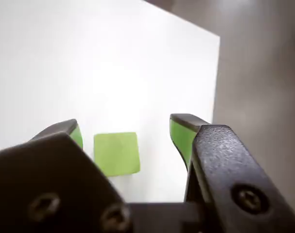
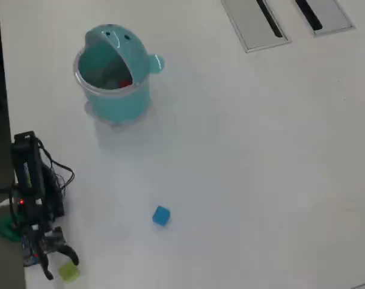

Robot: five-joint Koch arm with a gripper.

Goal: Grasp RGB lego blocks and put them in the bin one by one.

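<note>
Table (image 2: 260,168): white and flat, bare apart from two slotted panels at its far right edge in the overhead view.
Bin (image 2: 113,99): teal, round, standing at the far left of the overhead view with its lid tipped back; something red shows inside, probably the red block.
Arm: folded up at the near left corner in the overhead view, reaching down toward the table edge.
Claw (image 1: 125,131): jaws spread wide, green pads facing each other, nothing between them gripped.
Blue block (image 2: 161,215): lies alone on the table, well apart from the claw, to its right and a little farther off in the overhead view.
Green block (image 1: 116,153): on the table between the two jaws in the wrist view, nearer the left pad, touching neither; in the overhead view it lies just beside the claw tips.
Handling, as a guess: light, stiff plastic, smooth flat sides, not fragile; squeezing two opposite flat faces squarely should keep it from twisting out.
</note>
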